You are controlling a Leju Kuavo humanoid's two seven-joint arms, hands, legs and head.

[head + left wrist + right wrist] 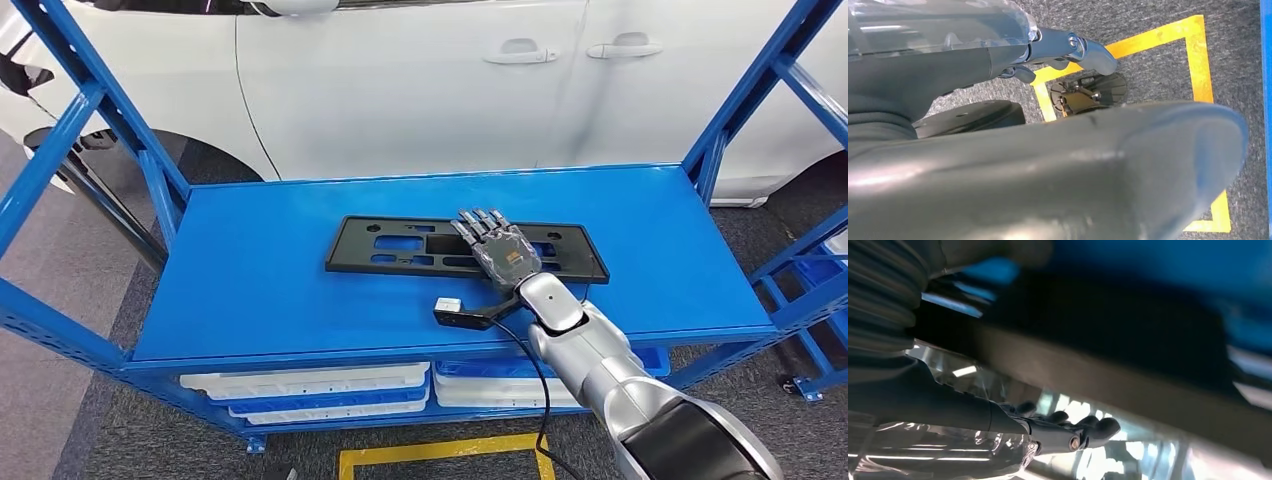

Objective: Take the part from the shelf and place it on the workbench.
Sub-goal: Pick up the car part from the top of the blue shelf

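Note:
The part (400,245) is a flat black rectangular frame with cut-outs, lying in the middle of the blue shelf top (270,300). My right hand (497,248) lies over the right half of the part with its fingers stretched flat and apart. In the right wrist view the dark fingers (1073,432) extend alongside the blurred dark part (1108,325); whether they touch it is unclear. My left hand (1063,47) hangs over the floor, holding nothing.
Blue uprights and braces (110,120) frame both ends of the shelf. White trays (310,385) are stacked on the level below. A white car (420,80) stands right behind the shelf. Yellow tape (440,455) marks the grey carpet at my feet.

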